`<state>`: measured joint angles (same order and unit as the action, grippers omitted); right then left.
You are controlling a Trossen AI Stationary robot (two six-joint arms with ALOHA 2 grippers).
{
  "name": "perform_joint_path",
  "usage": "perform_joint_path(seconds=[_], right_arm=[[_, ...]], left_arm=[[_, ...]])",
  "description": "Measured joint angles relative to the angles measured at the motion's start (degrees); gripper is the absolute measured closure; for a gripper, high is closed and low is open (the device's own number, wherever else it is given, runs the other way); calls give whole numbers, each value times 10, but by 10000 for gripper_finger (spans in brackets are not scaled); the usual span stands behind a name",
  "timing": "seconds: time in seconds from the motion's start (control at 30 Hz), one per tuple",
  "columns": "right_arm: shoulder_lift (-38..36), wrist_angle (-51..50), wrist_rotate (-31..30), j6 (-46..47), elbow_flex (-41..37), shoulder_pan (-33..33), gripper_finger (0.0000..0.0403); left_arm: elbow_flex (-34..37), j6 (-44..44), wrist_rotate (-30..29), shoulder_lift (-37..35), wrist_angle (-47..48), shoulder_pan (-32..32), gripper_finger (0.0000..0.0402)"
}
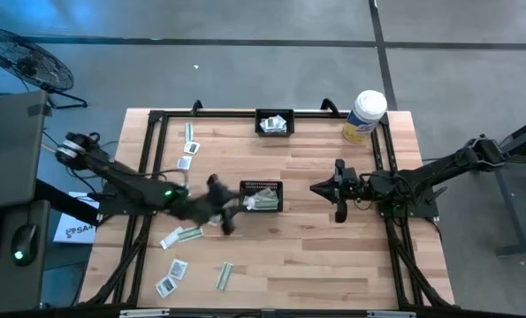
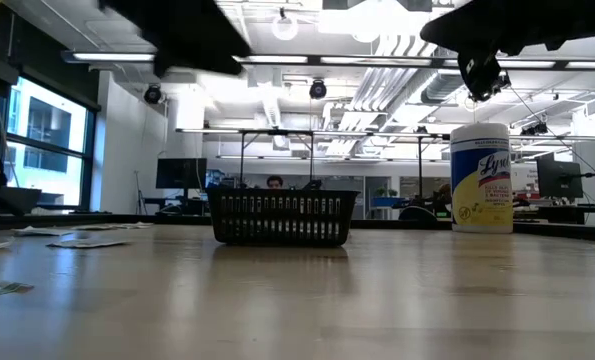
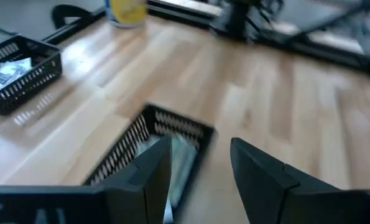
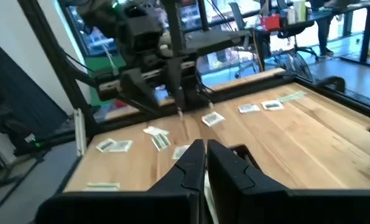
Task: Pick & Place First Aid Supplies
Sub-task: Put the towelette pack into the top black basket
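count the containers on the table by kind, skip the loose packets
black baskets: 2
white-and-yellow canister: 1
total: 3

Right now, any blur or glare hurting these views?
Left wrist view: motion blur smears the centre basket and the table. Low view: ceiling lights glare, and the arms overhead are dark silhouettes. High view: sharp except for the blurred left arm, evenly lit.

A grey floor (image 1: pixel 271 22) surrounds the wooden table (image 1: pixel 333 256), with ceiling lights (image 2: pixel 377 15), windows (image 2: pixel 47 130) and a fan (image 1: pixel 19 57) nearby
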<state>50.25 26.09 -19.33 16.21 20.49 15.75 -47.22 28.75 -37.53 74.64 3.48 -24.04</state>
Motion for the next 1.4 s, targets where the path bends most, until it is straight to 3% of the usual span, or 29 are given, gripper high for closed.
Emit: perform_joint_path(seconds=[0.2,0.33,0.63,0.8,0.93,1.2,1.4], right_arm=[[61,97,4,-42,0,34,391],[106,161,4,-61,0,61,391],[192,196,11,-61,16,77,391],[222,197,58,-108,52,78,391],[228,198,91,-166,77,89,391],[228,203,92,-168,89,109,391],[244,219,77,-163,89,122,391]], left_arm=[[1,38,-53,-27,120,-141,239],[2,78,-54,0,162,-187,239],[2,210,-69,85,242,-163,238],[2,225,-74,87,228,-164,230],[2,235,-106,61,280,-186,221],[92,186,-140,-9,201,-248,218],[148,151,-86,-38,123,-255,218]])
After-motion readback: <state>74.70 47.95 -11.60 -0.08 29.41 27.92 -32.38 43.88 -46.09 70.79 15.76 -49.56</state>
